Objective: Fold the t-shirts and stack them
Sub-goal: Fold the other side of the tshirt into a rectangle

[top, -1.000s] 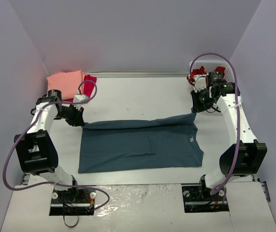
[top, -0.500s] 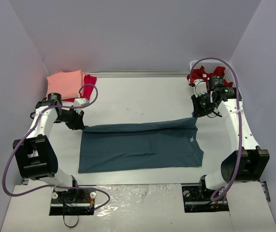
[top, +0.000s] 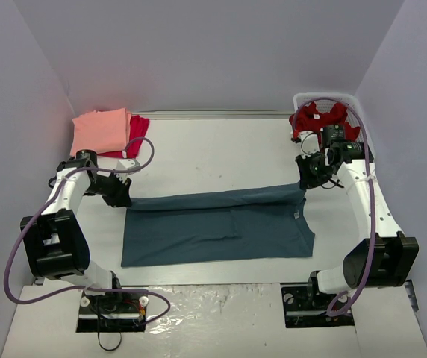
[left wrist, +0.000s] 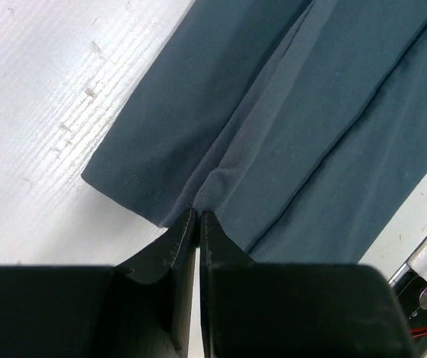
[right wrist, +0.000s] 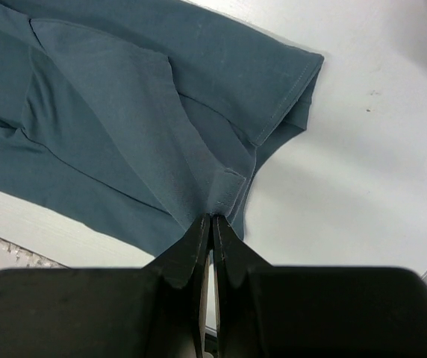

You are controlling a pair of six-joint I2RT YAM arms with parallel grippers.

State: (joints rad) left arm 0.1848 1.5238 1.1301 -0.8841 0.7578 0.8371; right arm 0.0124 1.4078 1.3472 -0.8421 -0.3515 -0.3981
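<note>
Cloth this thin offers no stiffness: the slate-blue t-shirt [top: 217, 227] lies spread flat across the middle of the white surface [top: 213, 149], with its far edge doubled over. The left pincer [left wrist: 198, 212] is clenched on a tuck beside the stitched hem at one end. The right pincer [right wrist: 211, 218] is clamped on a small fold near the sleeve at the other. Light and limp, the fabric looks likely to sag between the two grips and to slide layer over layer, so a hold at the outer corners, catching both layers, seems best. Far left, a salmon-pink t-shirt [top: 101, 130] rests folded, overlapping a crimson t-shirt [top: 137, 125]. Far right, a dark red t-shirt [top: 318, 118] spills from the white basket [top: 325, 96].
</note>
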